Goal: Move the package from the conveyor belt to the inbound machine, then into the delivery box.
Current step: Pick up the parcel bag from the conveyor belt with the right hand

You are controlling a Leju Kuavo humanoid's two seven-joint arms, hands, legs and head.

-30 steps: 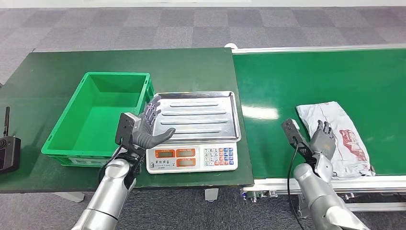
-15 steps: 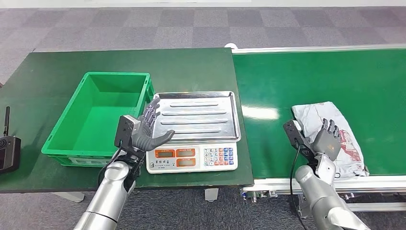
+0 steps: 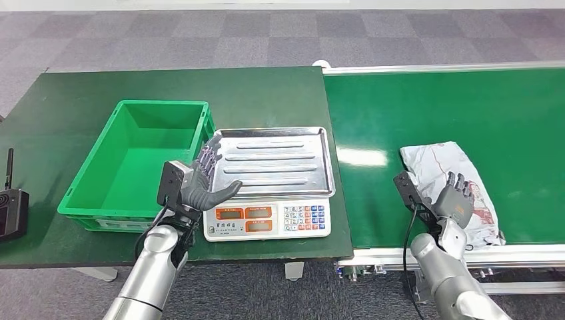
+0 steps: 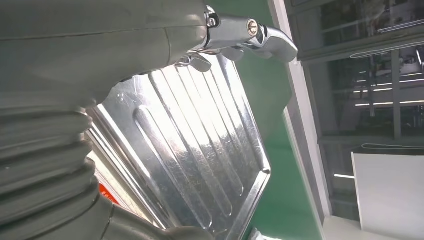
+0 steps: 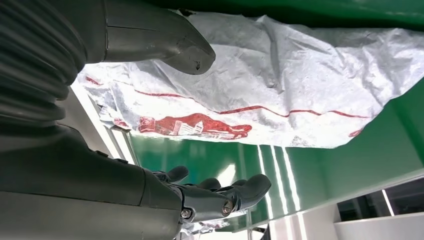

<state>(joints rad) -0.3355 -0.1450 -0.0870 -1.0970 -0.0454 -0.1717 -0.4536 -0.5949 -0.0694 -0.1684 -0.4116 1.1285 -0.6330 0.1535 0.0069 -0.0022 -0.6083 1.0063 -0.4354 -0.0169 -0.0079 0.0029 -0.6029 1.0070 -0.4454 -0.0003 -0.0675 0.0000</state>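
white package (image 3: 448,179) with unreadable red print on the conveyor belt (image 3: 426,113), both robot hands spread, empty

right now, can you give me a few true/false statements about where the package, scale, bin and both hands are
1. The package lies on the conveyor belt. True.
2. The scale's metal tray carries a parcel. False: the tray is bare.
3. The green bin sits to the left of the scale. True.
4. The right hand holds the package lifted off the belt. False: the hand is open by the package, which lies flat on the belt.
5. The left hand is open beside the tray. True.
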